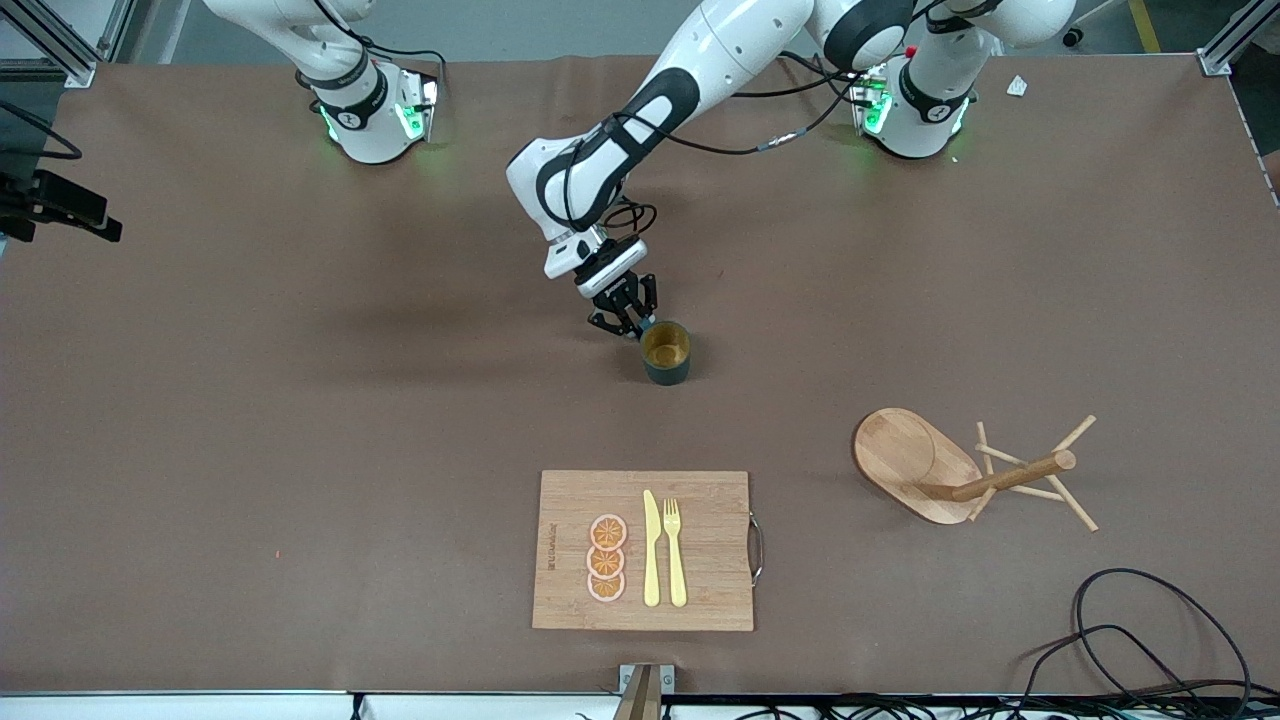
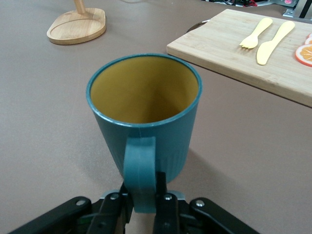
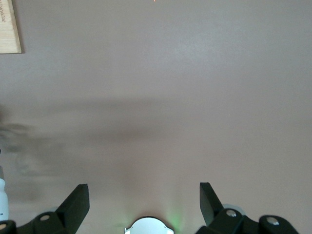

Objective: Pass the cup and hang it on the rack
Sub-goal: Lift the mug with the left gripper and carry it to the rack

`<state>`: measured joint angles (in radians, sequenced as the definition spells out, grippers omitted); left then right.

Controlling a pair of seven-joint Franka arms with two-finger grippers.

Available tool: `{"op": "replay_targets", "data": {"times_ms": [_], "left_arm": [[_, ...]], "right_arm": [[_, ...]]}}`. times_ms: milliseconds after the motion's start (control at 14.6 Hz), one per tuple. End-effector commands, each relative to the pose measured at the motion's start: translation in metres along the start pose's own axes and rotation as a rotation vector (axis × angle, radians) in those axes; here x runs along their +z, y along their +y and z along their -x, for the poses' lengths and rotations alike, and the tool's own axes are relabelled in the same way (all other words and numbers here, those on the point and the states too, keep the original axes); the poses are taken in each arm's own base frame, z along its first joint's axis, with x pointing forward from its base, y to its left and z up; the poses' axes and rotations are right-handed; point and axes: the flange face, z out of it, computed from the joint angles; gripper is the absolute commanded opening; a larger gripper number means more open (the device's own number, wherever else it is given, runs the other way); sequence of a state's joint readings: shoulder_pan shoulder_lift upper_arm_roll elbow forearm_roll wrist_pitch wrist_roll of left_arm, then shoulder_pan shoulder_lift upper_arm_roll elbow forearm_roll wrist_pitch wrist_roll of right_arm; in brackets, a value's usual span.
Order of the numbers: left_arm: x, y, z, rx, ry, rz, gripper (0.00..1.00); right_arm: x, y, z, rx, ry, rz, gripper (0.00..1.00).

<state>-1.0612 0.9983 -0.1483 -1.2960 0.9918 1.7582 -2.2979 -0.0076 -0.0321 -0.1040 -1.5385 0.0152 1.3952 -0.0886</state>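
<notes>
The dark teal cup point(image 1: 665, 352) with a yellowish-brown inside stands upright in the middle of the table. My left gripper point(image 1: 632, 325) reaches down beside it, and in the left wrist view my left gripper point(image 2: 141, 195) is shut on the cup's handle point(image 2: 140, 170), one finger on each side. The cup point(image 2: 163, 136) takes up the middle of that view. The wooden rack point(image 1: 905, 450) stands toward the left arm's end, nearer the front camera than the cup, with its post and pegs up; its base point(image 2: 78, 27) also shows in the left wrist view. My right gripper point(image 3: 145, 195) is open and empty over bare table.
A bamboo cutting board point(image 1: 710, 540) with a yellow knife, a yellow fork and three orange slices lies nearer the front camera than the cup; it also shows in the left wrist view point(image 2: 229, 48). Black cables point(image 1: 1150, 640) lie at the front corner near the rack.
</notes>
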Motion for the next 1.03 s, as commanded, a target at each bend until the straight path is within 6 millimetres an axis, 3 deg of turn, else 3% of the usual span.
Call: {"op": "replay_targets", "data": {"times_ms": [0, 343, 961], "left_arm": [[-0.010, 0.010, -0.020, 0.020, 0.013, 0.025, 0.00], [-0.014, 0.026, -0.102, -0.067, -0.145, -0.026, 0.00], [-0.033, 0.038, -0.272, -0.297, -0.588, -0.014, 0.00]], "right_arm": [[-0.007, -0.009, 0.018, -0.014, 0.016, 0.012, 1.00], [-0.014, -0.007, 0.024, -0.011, 0.026, 0.026, 1.00], [-0.021, -0.007, 0.035, 0.016, 0.004, 0.013, 1.00]]}}
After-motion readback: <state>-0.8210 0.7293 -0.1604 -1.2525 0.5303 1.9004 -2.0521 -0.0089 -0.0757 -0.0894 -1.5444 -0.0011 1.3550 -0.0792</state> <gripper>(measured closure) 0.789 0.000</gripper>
